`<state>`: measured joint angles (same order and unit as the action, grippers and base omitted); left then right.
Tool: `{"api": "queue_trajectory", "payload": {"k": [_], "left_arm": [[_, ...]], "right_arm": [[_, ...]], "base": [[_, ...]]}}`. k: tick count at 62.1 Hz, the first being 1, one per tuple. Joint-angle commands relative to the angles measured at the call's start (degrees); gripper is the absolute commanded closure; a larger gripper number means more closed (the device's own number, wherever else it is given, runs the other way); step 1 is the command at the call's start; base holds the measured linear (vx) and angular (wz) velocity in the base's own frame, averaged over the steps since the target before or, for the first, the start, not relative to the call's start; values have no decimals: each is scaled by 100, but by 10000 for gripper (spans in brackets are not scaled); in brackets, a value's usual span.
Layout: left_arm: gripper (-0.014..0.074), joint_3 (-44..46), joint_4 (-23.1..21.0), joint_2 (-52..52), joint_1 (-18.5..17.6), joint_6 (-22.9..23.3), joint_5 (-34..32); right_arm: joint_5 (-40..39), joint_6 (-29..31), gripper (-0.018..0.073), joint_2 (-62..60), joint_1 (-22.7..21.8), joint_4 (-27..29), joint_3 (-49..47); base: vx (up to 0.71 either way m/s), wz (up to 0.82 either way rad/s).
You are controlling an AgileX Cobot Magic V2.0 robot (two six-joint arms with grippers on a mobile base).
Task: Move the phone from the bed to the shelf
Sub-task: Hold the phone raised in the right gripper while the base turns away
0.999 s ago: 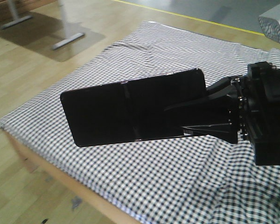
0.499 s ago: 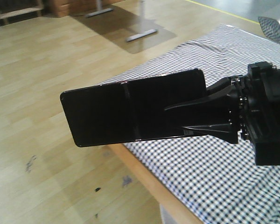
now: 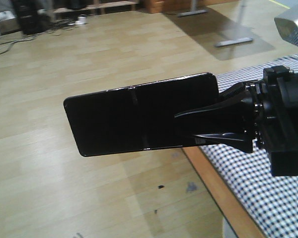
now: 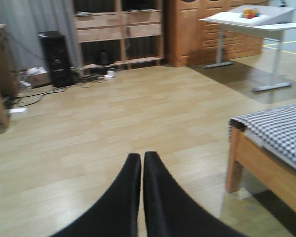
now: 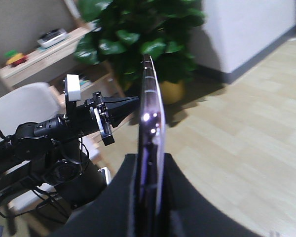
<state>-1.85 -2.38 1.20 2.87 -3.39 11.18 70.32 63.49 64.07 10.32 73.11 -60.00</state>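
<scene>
Floor [image 3: 64, 74]: pale wood, beside bed [image 3: 283, 198].
Right gripper [image 3: 186, 126]: fingers clamped on phone [image 3: 119, 119], past bed edge.
Left gripper [image 4: 141, 163]: fingers together.

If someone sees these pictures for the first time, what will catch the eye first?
The wide glossy black phone, clamped at one end by the right gripper, fills the middle of the front view, above the wooden floor. At lower right is a corner of the black-and-white checked bed.
</scene>
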Motion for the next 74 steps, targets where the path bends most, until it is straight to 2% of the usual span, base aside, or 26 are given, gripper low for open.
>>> {"api": "queue_trajectory", "payload": {"k": [1, 28, 74], "left_arm": [[595, -41, -54, 32, -44, 0, -416], [595, -41, -54, 32, -44, 0, -416], [595, -41, -54, 32, -44, 0, -416]], "right_arm": [[340, 22, 561, -113, 8, 552, -159], [340, 22, 561, -113, 8, 552, -159], [340, 16, 561, -113, 8, 552, -159]], "base": [[-14, 63], [-9, 42], [2, 3]]}}
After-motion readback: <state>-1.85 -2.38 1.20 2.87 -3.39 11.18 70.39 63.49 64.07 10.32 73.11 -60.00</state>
